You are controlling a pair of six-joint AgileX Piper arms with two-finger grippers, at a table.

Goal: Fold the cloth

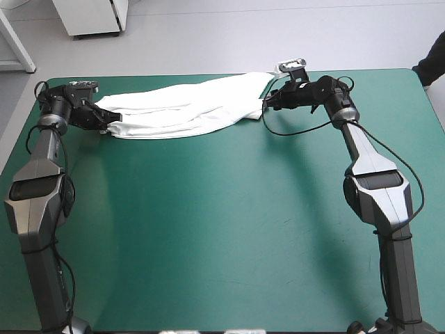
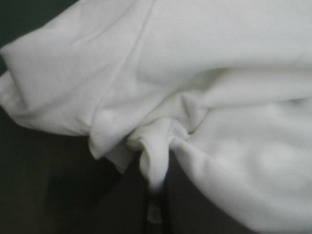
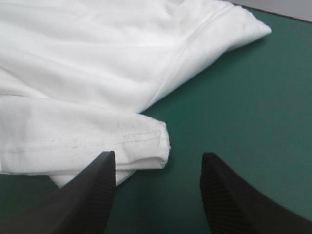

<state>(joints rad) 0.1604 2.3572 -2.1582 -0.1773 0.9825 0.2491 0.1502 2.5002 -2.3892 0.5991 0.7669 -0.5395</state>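
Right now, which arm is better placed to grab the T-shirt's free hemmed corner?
Right, probably. The right end effector is open, with the hemmed corner of the T-shirt just ahead of it. The left end effector is shut on the other end.

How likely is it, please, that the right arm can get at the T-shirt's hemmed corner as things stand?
Probably yes: the right end effector is open, the hemmed corner of the T-shirt lies just ahead of its fingers on the teal-green cover, and nothing appears to stand in the way.
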